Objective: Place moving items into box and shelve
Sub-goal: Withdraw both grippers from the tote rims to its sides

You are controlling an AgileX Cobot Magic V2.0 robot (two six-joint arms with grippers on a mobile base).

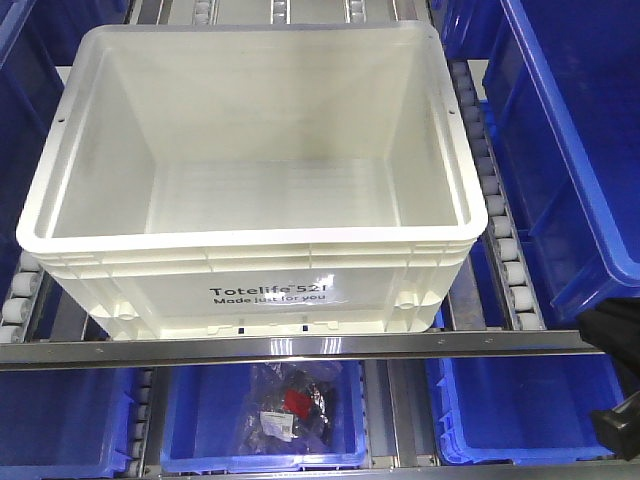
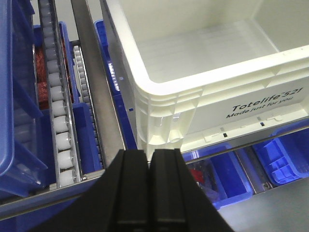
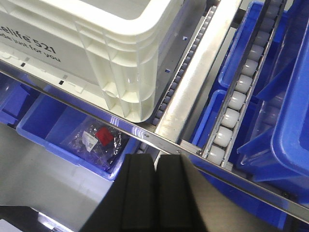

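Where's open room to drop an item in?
The white tote interior is bare wall to wall. The blue bin below the metal rail holds a bagged item, with bare floor to its left. Side blue bins crowd the right.

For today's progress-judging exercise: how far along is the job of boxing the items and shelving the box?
Done: nothing visible; the white box sits empty on the roller rack. In hand: nothing; left gripper and right gripper are shut on nothing. Left: the bagged item lies in the blue bin below; loading and shelving remain.
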